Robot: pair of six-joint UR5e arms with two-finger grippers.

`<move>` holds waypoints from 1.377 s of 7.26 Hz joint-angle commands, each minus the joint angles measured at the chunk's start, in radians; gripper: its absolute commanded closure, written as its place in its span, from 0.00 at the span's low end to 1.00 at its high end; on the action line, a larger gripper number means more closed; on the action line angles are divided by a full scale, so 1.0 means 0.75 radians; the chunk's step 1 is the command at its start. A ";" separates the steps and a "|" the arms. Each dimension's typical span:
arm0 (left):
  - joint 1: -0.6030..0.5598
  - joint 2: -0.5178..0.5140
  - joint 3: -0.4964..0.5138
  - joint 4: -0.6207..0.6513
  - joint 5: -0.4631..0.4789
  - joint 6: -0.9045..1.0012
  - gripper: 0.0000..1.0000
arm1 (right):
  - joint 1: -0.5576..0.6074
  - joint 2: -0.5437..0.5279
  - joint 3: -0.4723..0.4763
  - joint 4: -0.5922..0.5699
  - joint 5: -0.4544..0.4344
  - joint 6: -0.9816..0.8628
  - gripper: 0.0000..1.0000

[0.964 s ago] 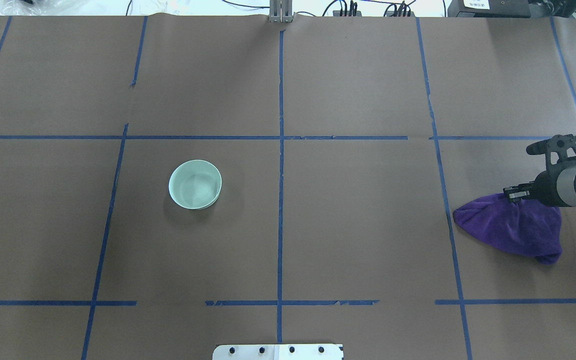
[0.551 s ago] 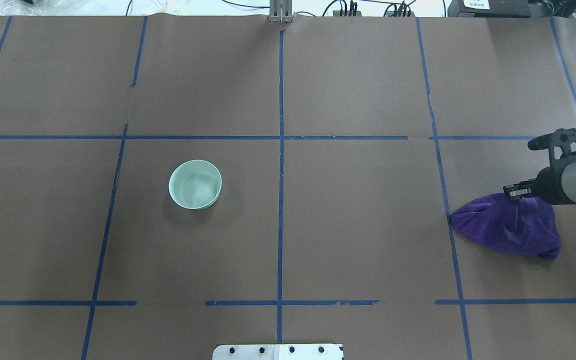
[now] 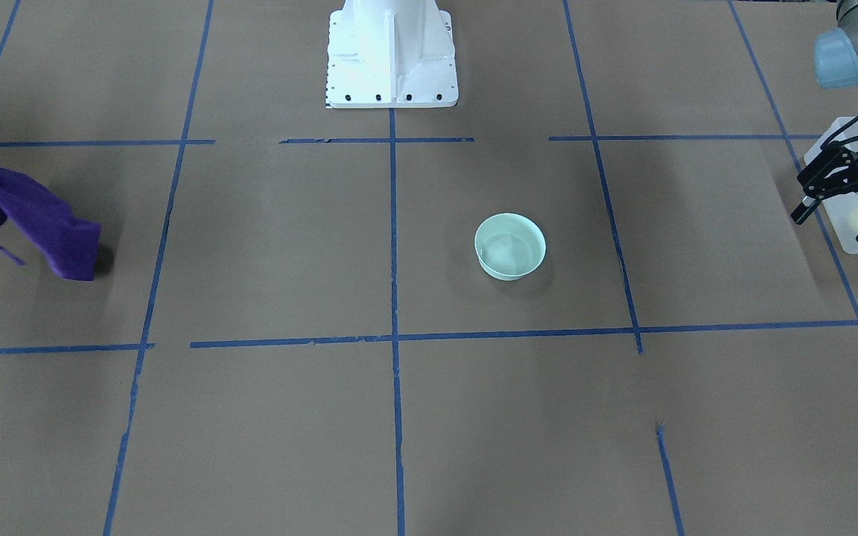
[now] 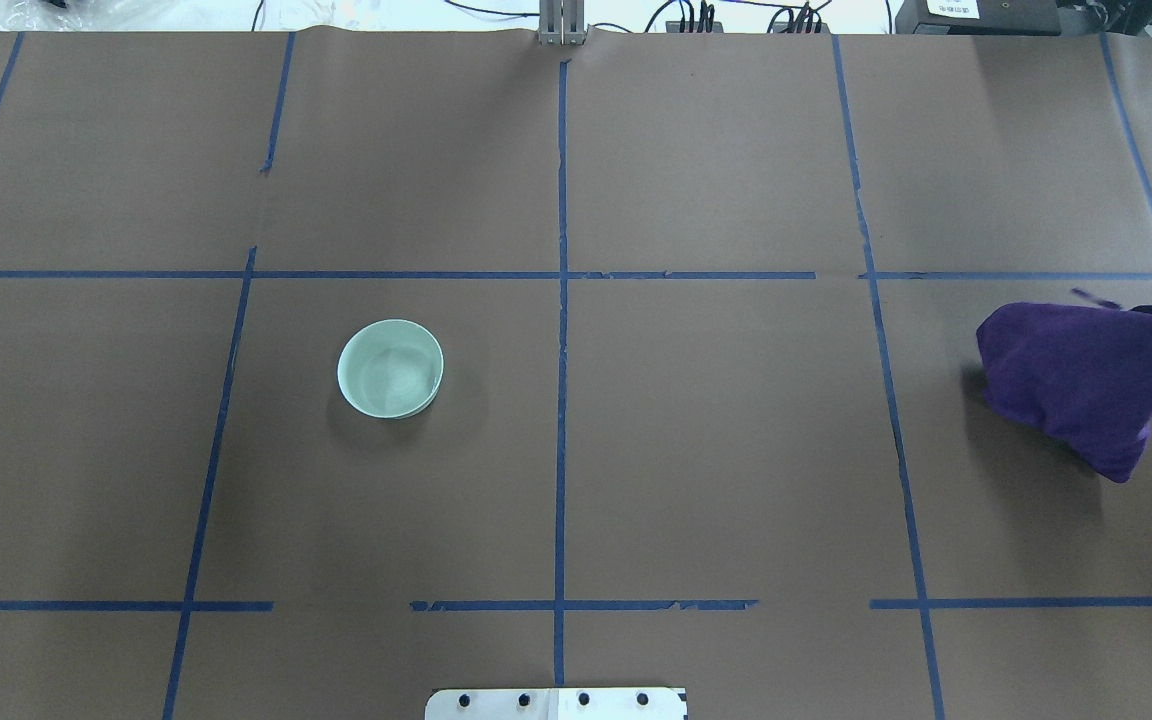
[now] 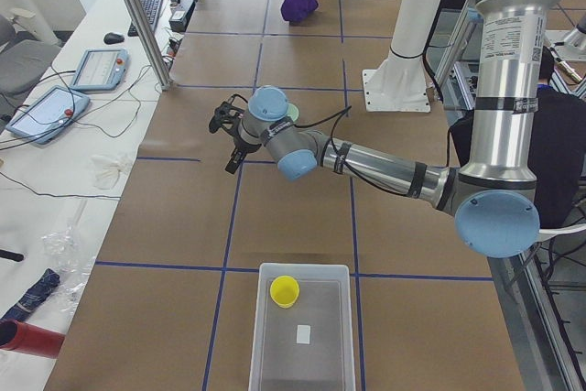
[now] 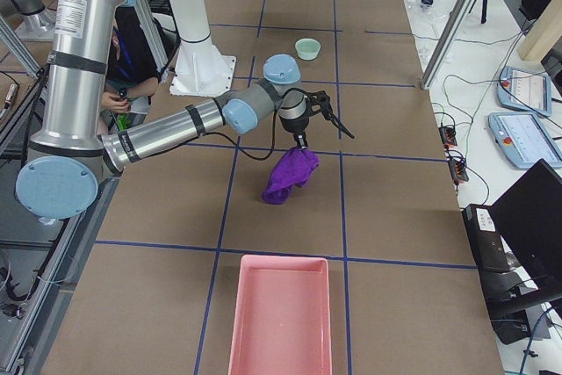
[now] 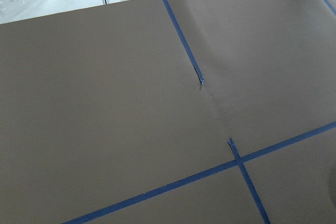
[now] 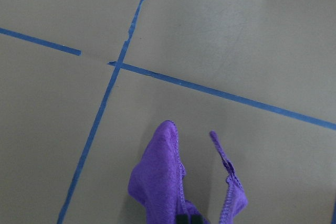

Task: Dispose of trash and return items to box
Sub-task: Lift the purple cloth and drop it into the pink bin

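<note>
The mint-green bowl [image 4: 391, 368] stands upright and empty left of the table's centre; it also shows in the front view [image 3: 510, 246]. The yellow cup [image 5: 285, 291] stands inside the frosted white box [image 5: 302, 368] at the table's left end. My left gripper [image 3: 836, 223] is open and empty, raised near the box, well clear of the bowl. My right gripper [image 6: 301, 140] is shut on the purple cloth [image 4: 1081, 385], which hangs from it above the table at the right side; the cloth fills the bottom of the right wrist view [image 8: 173, 182].
A pink tray [image 6: 281, 322] lies at the table's right end, beyond the hanging cloth. The white robot base [image 3: 392, 52] stands at the middle of the robot's side. Blue tape lines cross the brown table cover. A metal pole [image 5: 137, 16] stands at the operators' side.
My right gripper has lifted the purple cloth off the table and carried it rightward, now at the overhead view's edge. The bowl and the left gripper have not moved.
</note>
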 commanded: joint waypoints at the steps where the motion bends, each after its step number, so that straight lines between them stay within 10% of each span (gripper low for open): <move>1: 0.000 0.000 0.001 -0.002 0.000 0.000 0.00 | 0.325 0.015 0.006 -0.344 0.118 -0.541 1.00; 4: 0.011 -0.002 -0.001 -0.004 0.000 -0.002 0.00 | 0.781 0.333 -0.209 -0.982 0.094 -1.343 1.00; 7: 0.035 -0.014 -0.001 -0.004 0.000 -0.014 0.00 | 0.967 0.467 -0.570 -0.977 0.019 -1.711 1.00; 9: 0.037 -0.016 -0.001 -0.004 0.000 -0.016 0.00 | 0.951 0.398 -0.585 -0.957 -0.010 -1.699 1.00; 10: 0.039 -0.016 -0.001 -0.004 0.002 -0.016 0.00 | 0.912 0.339 -0.581 -0.876 0.016 -1.642 0.03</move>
